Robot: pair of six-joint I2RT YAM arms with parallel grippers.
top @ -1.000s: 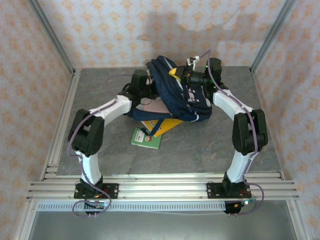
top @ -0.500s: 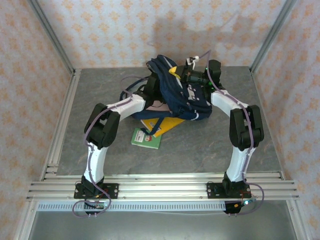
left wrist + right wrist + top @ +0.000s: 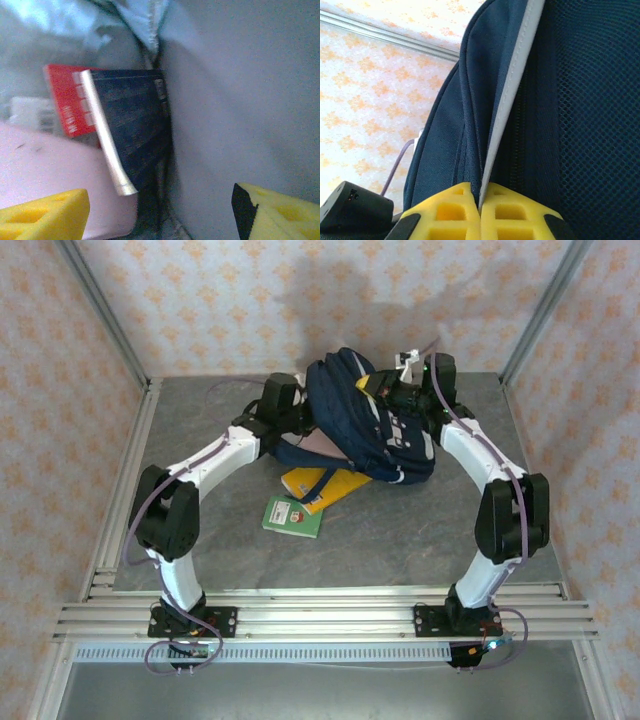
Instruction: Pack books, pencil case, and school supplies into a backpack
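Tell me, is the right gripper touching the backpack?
Touching. The right wrist view shows the right gripper shut on the backpack: its pale grey stripe runs down between the two yellow fingers, with no gap.

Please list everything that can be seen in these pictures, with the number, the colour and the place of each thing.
backpack: one, navy-blue with pale grey stripe, far middle of the table.
large book: one, orange-yellow, on the table, partly under the backpack.
small book: one, green, on the table beside the large book.
dark book: one, dark blue, inside the backpack.
red packet: one, red, behind the dark book.
white item: one, white, beside the red packet, mostly hidden.
table: one, grey, under everything.
left end effector: one, yellow fingers, open, facing the dark book.
right end effector: one, yellow fingers, shut on the backpack's grey stripe.
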